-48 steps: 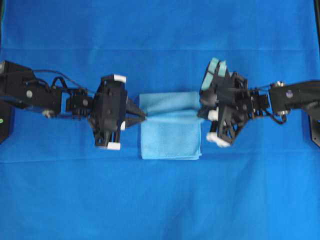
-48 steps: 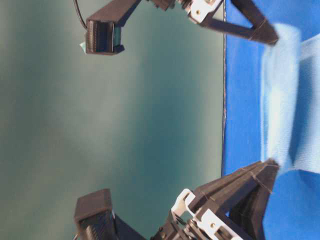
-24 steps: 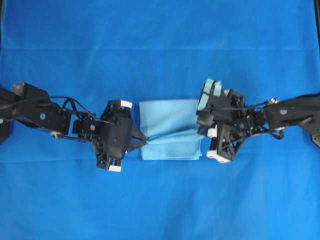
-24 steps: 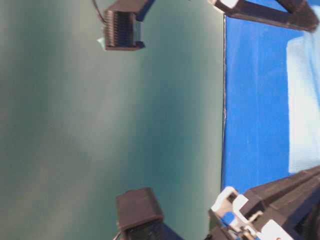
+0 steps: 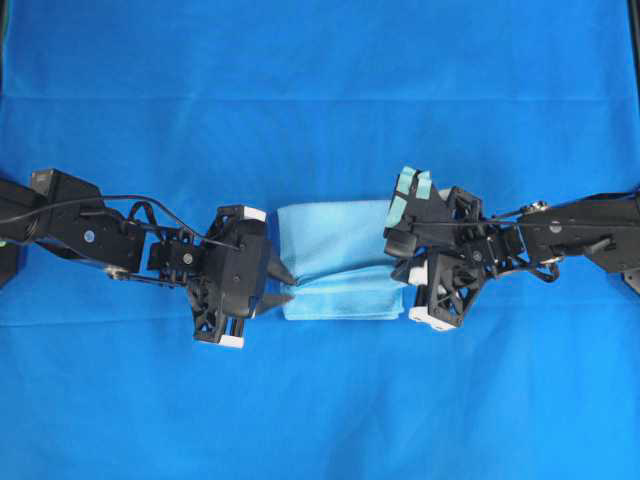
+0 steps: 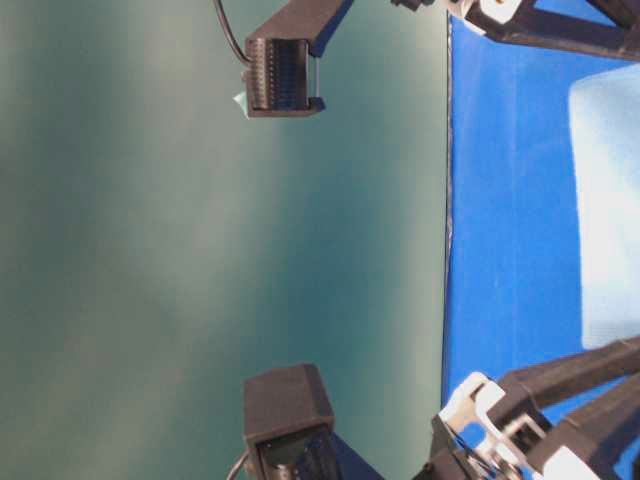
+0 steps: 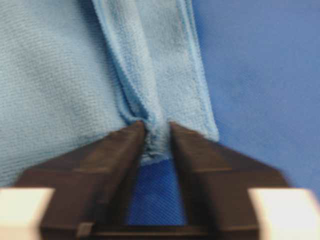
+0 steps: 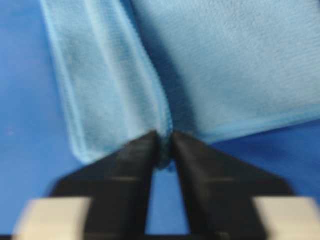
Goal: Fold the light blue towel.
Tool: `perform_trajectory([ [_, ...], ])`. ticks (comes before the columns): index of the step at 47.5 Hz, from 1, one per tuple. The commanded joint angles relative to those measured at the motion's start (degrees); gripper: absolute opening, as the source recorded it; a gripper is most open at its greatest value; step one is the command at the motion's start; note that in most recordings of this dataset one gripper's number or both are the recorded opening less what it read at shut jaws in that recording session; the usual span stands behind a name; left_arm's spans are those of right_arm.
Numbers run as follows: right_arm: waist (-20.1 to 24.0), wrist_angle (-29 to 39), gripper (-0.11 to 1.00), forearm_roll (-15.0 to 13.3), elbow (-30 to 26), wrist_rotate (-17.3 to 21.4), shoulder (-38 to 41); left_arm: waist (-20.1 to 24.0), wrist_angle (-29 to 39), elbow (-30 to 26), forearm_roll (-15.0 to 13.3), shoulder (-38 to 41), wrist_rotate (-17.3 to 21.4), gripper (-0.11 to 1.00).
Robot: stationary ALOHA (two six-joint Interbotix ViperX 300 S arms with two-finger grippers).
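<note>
The light blue towel point(image 5: 340, 260) lies folded flat on the table between the two arms, its top layer ending a little short of the near edge. My left gripper point(image 5: 288, 286) sits at the towel's left edge, its two fingertips visibly apart. In the left wrist view the bunched towel point(image 7: 60, 75) hem sits loosely between the parted tips of the left gripper point(image 7: 157, 132). My right gripper point(image 5: 402, 268) is at the towel's right edge, fingertips hidden under its body. In the right wrist view the right gripper point(image 8: 166, 137) stands narrowly apart round the towel point(image 8: 225, 65) hem.
A deep royal-blue cloth point(image 5: 320, 100) covers the whole table. Both black arms reach in from the left and right sides. The table-level view shows a dark green wall point(image 6: 200, 250), the towel point(image 6: 605, 200) and gripper parts at the top and bottom.
Both grippers carried the towel's raised edge down toward the near edge and lowered it. The towel now lies flat, and both pairs of jaws have parted from their pinch.
</note>
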Motion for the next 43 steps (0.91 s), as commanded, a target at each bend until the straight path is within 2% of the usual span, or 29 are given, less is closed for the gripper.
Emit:
perform_trajectory([
  [1,0.53,-0.18,0.38,-0.09,-1.41,-0.09,-0.7,-0.26,-0.09,-0.97,-0.09,-2.02,0.62,0.39],
  [4,1.05,0.18,0.56,-0.18,-1.93,-0.53,-0.97,-0.26,0.35,-0.88,-0.09,-3.08,0.88,0.55],
  [7,1.58,0.7,0.63,-0.26,-2.37,-0.62,-1.49,-0.35,1.05,-0.79,0.0,-4.66,0.97,0.64],
  [14,3.34,3.6,0.55,-0.35,-3.25,-0.62,-5.01,-0.26,4.48,-0.35,0.0,-9.84,0.88,0.63],
  [23,6.24,8.61,0.56,-0.35,-3.25,-0.53,-11.6,-0.97,9.93,0.79,0.0,-17.84,0.79,0.63],
  [29,6.86,10.63,0.56,-0.53,-2.29,-0.53,-16.52,-1.32,10.72,2.99,0.0,-23.03,0.79,0.63],
  [43,6.42,10.11,0.56,-5.36,6.33,-0.18,-31.73,-1.23,7.12,13.27,0.0,-37.44,0.7,0.61],
])
